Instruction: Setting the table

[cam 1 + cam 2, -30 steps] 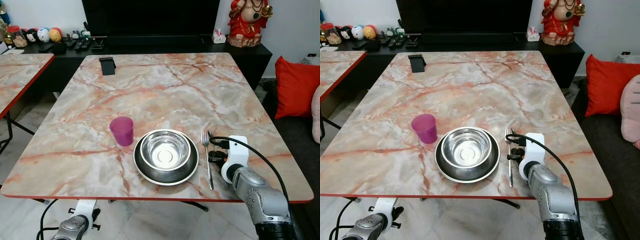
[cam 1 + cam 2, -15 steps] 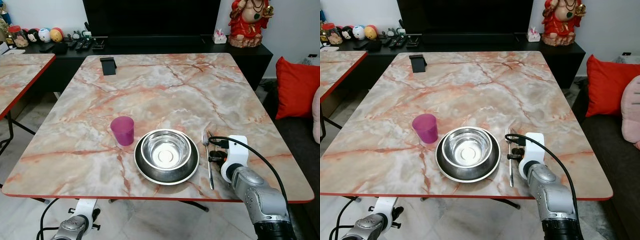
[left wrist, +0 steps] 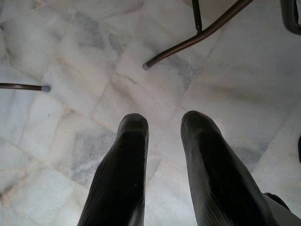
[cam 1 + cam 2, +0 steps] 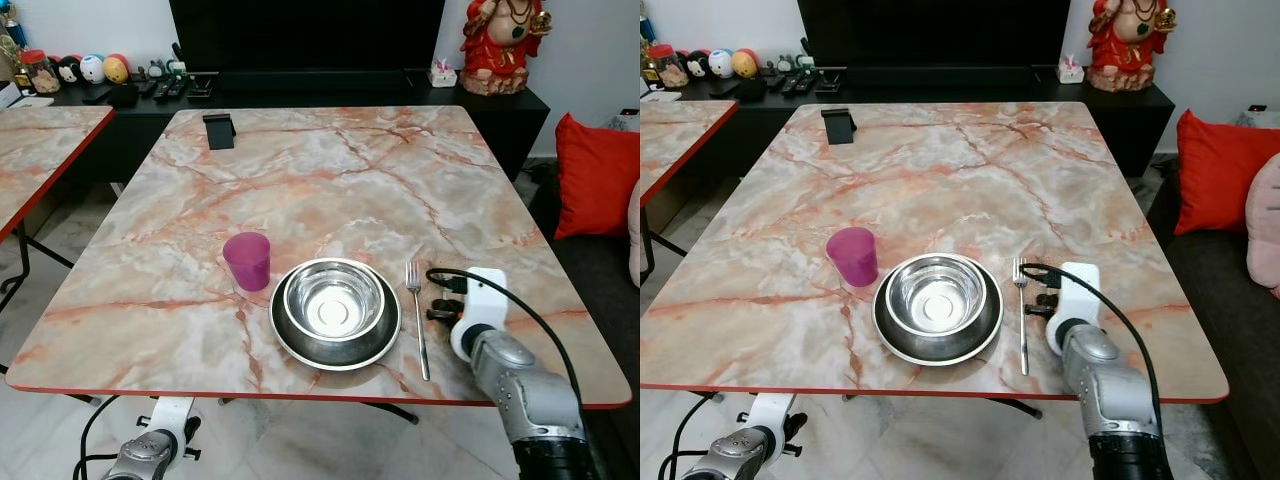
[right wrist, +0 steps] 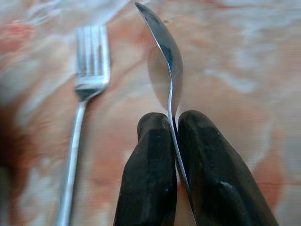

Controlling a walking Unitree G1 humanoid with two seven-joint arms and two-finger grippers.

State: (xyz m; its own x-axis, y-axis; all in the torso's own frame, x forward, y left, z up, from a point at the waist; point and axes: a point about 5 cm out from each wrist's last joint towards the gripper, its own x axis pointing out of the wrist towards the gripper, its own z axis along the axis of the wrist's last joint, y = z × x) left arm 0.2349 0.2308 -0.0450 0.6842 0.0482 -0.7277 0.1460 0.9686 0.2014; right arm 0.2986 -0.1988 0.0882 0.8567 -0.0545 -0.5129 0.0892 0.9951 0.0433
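Observation:
A steel bowl sits in a dark plate near the front edge of the marble table. A purple cup stands just left of the plate, and a fork lies just right of it. My right gripper hovers low over the table right of the fork. In the right wrist view it is shut on the thin handle of a spoon, whose bowl points forward beside the fork. My left gripper hangs open below the table over the floor.
A black phone stand stands at the table's far left. A second marble table is on my left and a red cushion on my right. A dark console with a red statue runs along the back. Table legs cross the floor.
My right gripper has shifted a little to the right with the spoon, widening its gap from the fork. The camera view has drifted slightly.

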